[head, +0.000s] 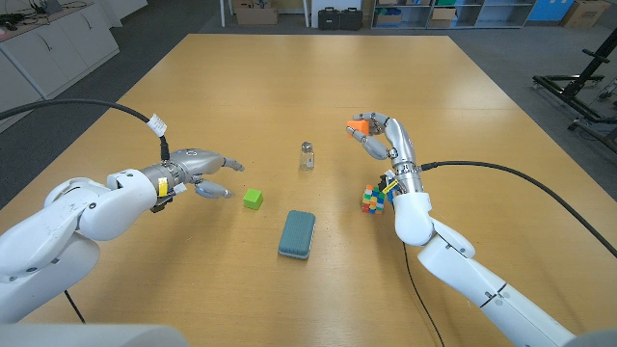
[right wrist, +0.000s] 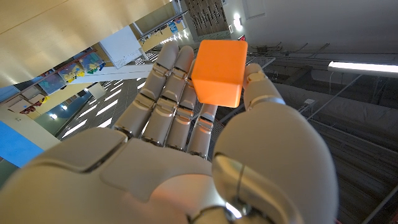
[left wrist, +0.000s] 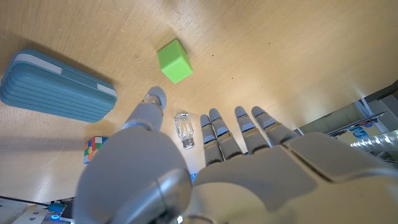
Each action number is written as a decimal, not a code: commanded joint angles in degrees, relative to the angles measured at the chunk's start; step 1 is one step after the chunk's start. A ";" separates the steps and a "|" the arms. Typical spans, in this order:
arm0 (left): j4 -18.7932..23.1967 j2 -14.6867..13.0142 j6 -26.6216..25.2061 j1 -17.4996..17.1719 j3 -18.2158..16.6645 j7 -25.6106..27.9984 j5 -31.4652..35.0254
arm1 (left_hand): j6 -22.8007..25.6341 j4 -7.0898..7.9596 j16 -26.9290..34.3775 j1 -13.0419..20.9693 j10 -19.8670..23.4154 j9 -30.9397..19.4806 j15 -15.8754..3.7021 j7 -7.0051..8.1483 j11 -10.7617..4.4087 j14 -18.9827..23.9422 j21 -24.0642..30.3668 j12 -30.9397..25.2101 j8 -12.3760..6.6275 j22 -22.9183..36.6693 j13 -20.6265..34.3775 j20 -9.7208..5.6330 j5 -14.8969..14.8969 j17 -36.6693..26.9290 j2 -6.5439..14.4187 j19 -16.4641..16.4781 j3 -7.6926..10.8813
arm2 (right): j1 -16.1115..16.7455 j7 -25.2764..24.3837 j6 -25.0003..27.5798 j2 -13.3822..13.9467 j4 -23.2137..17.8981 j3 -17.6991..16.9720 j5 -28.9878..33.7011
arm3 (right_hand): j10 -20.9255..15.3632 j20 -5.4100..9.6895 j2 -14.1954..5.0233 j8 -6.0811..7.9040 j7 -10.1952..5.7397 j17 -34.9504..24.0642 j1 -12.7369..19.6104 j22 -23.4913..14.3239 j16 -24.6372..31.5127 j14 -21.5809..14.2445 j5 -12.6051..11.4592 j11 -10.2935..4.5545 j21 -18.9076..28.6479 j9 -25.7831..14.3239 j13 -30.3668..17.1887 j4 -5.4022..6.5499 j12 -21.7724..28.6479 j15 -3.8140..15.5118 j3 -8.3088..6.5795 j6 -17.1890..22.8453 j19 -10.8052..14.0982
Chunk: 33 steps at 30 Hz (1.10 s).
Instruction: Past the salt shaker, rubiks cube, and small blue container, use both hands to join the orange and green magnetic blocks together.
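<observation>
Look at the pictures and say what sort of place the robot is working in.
Probably a lab or workshop: a large wooden table stands on grey carpet, with storage boxes and cases along the far wall, white cabinets at one side and a black equipment stand at the other.

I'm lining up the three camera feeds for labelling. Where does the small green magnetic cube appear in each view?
Head view: the small green magnetic cube lies on the wooden table, just beyond the open left hand.
Left wrist view: the cube sits past the left hand's fingertips.
Right wrist view: not in it.
Shared landmark: the glass salt shaker.
</observation>
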State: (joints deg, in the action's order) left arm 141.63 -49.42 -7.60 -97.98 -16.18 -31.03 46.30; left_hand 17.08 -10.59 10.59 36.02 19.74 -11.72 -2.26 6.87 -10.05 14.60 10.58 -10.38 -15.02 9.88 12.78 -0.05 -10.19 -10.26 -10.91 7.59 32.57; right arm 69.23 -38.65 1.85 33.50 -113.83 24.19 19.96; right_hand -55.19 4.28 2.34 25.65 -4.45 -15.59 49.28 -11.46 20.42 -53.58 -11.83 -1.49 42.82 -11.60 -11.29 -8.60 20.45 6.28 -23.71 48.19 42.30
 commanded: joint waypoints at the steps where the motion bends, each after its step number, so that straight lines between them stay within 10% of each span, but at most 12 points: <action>1: -0.31 -0.70 0.76 0.40 1.79 1.00 3.17 | -0.27 0.08 -0.07 0.58 -0.06 -0.11 -5.57 -0.06 -0.04 -0.25 -0.07 -0.14 0.06 0.14 0.05 -0.07 -0.32 -0.27 0.00 -0.36 -0.36 | 0.90 -0.36 0.34 0.42 -0.69 -0.17 0.07 | -10.06 1.60 -9.17 0.15 -2.53 -0.19 9.01 0.01 -0.04 -1.35 0.32 -9.55 0.43 -0.21 -0.39 0.15 -0.29 5.18 -0.05 6.00 -0.26; 33: -5.75 -5.88 -1.65 7.19 10.03 1.77 2.23 | -1.49 0.20 0.34 1.27 -1.14 -0.09 -4.47 -1.51 2.18 -0.59 0.21 -0.61 -0.07 0.13 -0.23 -0.06 -0.49 -0.29 0.17 -0.61 -1.82 | 1.35 -0.18 1.45 0.55 -2.26 -0.14 0.51 | -10.11 1.41 -9.12 -0.14 -2.26 -0.29 9.22 0.10 -0.48 -0.99 0.44 -9.39 1.04 -0.23 -0.47 0.02 -0.54 5.22 -0.04 6.12 -0.40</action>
State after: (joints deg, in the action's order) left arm 137.28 -53.47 -8.04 -92.57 -8.44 -29.90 49.59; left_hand 15.48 -10.52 10.59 36.47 17.97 -11.73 -2.35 6.19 -9.16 13.69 10.58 -10.42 -14.82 9.88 12.51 -0.20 -10.42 -10.26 -10.91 7.13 31.05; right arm 70.79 -38.91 3.20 34.16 -115.98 23.87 20.40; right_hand -55.61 4.40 2.34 25.36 -4.37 -15.57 49.28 -11.18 20.05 -53.70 -11.38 -1.91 43.26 -11.58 -11.64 -8.75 19.79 6.36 -23.55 48.35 42.19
